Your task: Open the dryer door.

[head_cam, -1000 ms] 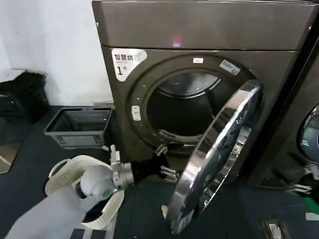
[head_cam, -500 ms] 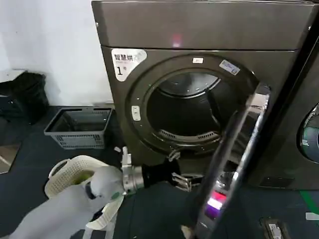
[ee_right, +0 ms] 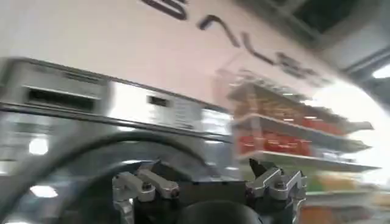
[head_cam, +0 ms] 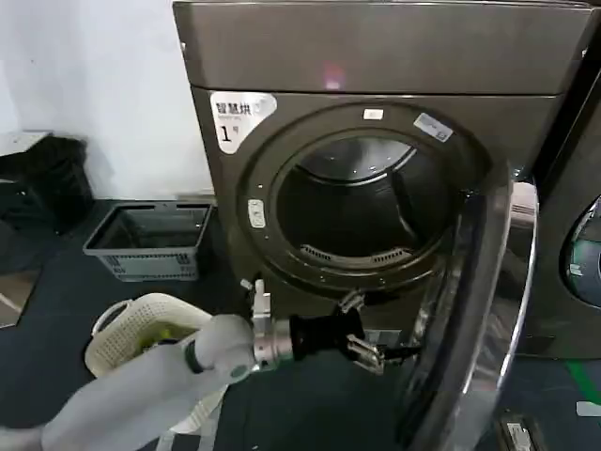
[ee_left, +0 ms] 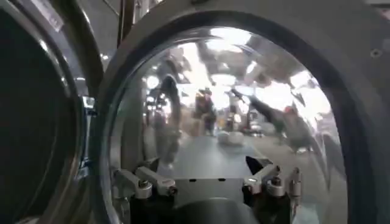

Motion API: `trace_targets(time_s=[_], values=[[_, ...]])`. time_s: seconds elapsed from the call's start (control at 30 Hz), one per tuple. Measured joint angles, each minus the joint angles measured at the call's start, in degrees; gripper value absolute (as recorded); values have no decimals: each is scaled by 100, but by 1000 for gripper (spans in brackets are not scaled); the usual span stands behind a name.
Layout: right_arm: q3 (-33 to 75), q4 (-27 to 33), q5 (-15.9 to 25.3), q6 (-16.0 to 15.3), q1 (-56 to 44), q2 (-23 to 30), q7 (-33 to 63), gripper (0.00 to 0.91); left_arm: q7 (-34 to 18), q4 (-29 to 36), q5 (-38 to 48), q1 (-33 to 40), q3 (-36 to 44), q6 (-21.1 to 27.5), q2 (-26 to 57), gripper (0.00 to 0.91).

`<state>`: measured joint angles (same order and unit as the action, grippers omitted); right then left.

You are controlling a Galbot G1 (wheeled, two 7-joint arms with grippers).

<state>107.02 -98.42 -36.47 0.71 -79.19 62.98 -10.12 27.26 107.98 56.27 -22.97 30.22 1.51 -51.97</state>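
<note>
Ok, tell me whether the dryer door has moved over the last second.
Yes. The dryer door has swung further open toward its hinge side on the right, uncovering the whole drum opening of the dryer, with the left gripper following by its inner face.

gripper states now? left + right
Left end effector: open, holding nothing, by the inner face of the chrome-rimmed round dryer door, which stands swung wide.
Right end effector: open, holding nothing.

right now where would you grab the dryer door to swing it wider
Judging by its pose, grip the dryer door by its free chrome rim edge, coming from the drum side where the left gripper sits. It stands edge-on, hinged on the right.
</note>
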Motion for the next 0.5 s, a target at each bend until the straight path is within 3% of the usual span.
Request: trace_targets(time_s=[0.5], values=[[928, 30, 822, -96, -234, -210, 299, 907, -64, -558, 12, 469, 653, -77, -823, 907]])
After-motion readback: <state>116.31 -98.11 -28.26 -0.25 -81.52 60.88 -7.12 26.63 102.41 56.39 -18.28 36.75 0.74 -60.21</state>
